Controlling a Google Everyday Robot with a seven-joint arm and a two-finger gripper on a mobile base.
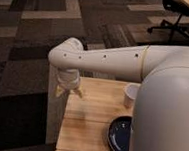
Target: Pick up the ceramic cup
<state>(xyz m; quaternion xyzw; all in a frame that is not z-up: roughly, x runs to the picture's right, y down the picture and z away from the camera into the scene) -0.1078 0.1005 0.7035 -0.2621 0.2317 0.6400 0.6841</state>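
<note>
The ceramic cup point(131, 95) is small, plain and white. It stands on the wooden table point(91, 120) near its far right, partly hidden by my arm's bulky white shoulder. My gripper point(68, 91) hangs from the bent white arm over the table's far left corner, well to the left of the cup. It holds nothing that I can see.
A wide dark blue bowl point(119, 136) sits on the table in front of the cup, partly hidden by my arm. Patterned carpet floor surrounds the table. An office chair base point(176, 20) stands at the far right.
</note>
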